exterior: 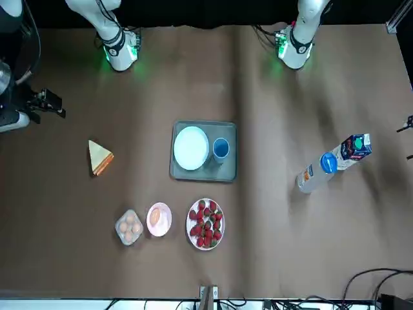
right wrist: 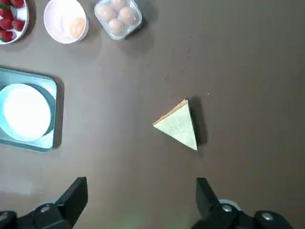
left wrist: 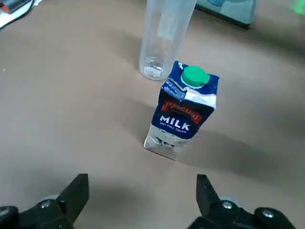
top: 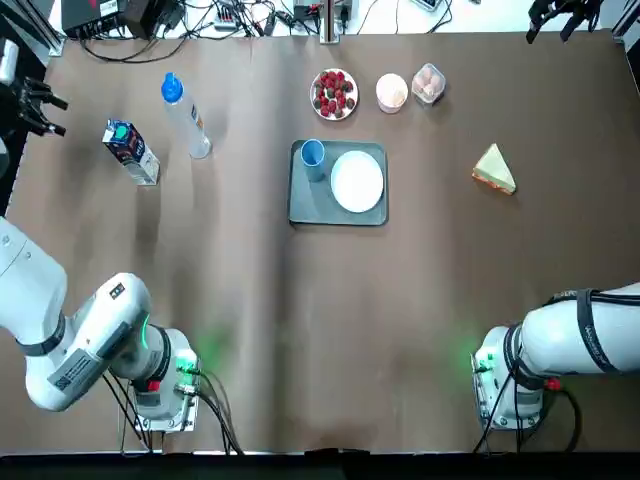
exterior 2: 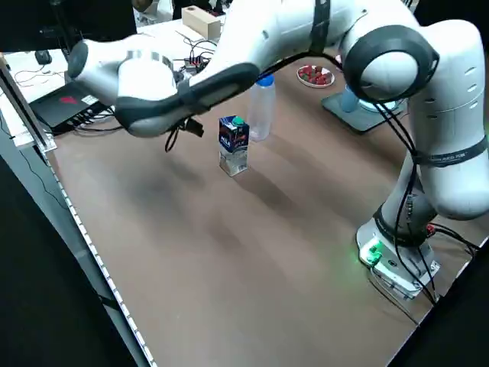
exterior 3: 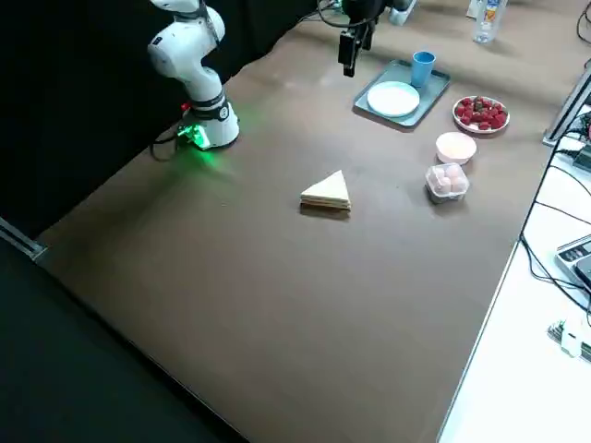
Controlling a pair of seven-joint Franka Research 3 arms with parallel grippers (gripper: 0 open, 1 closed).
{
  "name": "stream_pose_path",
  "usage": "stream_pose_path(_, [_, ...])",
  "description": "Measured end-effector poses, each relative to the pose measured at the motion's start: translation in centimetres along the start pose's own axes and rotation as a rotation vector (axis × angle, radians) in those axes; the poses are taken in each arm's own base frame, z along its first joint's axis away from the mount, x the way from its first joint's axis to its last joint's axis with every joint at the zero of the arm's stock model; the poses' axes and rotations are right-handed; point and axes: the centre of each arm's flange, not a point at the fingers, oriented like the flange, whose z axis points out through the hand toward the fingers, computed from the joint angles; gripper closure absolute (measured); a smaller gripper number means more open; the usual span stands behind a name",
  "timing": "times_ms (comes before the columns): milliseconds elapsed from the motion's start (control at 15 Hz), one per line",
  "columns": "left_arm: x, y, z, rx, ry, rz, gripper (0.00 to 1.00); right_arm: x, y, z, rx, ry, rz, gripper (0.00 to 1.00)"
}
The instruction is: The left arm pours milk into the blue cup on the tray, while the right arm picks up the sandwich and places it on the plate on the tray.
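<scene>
Your left claw: wide open, nothing between the fingers, raised above the table toward its left edge. Milk stands upright on the table toward the far left corner, green cap on, bottle just beside it. It's apart from your claw.

Your right claw: also wide open, holding nothing, raised above the table's right part. Sandwich lies on the table toward the right edge, well apart from the tray.

Tray's mid-table, a bit toward the far edge. Blue cup is upright in its far left corner; white plate sits right of the cup, bare. Beyond the tray, you've got strawberries on a dish, then a bowl and egg box to their right.
</scene>
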Motion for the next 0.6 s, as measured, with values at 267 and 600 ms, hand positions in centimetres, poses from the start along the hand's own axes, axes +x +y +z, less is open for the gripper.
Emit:
stream_pose_path(267, [-2.8,-1.1,4.2,-0.021,0.089,0.099,0.0,1.8,0.8,3.7,0.002,-0.045,0.016,0.0])
stream_pose_path(600, [-5.8,-1.7,7.9,-0.037,0.153,0.108,0.0,5.2,5.9,16.4,0.028,-0.233,0.096,0.01])
